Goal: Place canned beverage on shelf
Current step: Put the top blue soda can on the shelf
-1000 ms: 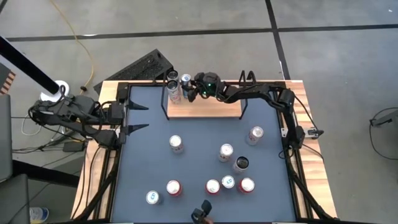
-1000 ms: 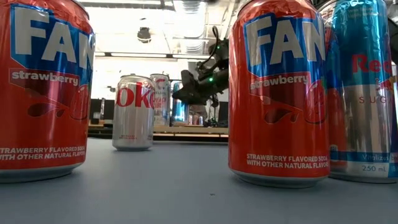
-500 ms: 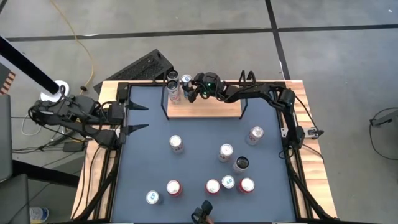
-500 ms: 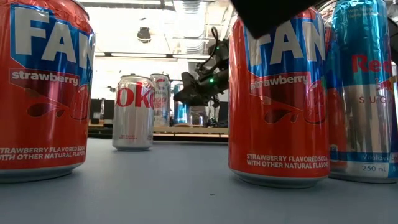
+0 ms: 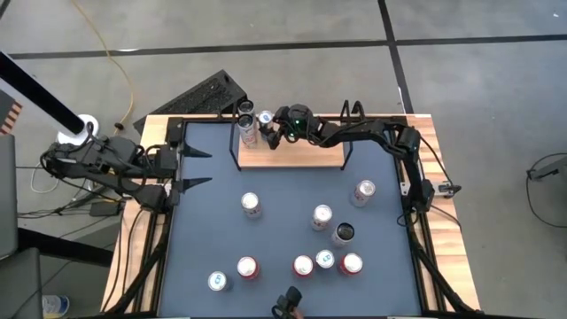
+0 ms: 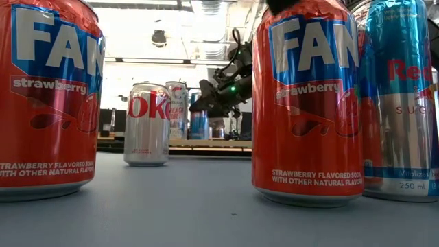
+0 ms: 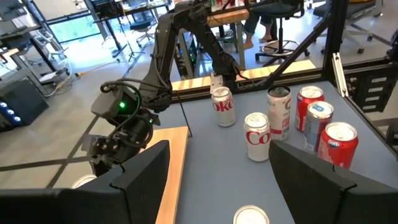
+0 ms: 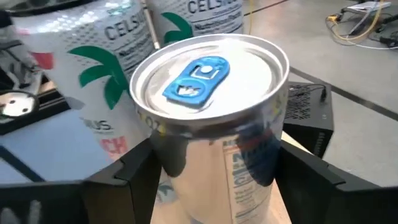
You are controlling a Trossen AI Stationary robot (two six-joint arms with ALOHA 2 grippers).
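Now parted around the can (image 8: 211, 124) on the shelf (image 5: 292, 156), right fingers (image 8: 134, 186) no longer gripping (wider than a second ago); left gripper (image 5: 197, 167) half-open, empty.

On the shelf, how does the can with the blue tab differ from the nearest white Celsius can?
The blue-tab can is silver-sided; the Celsius can is white with a green leaf print. The right gripper sits at the blue-tab can; the Celsius can stands off to the side, nearer the shelf's end. Both stand upright on the shelf.
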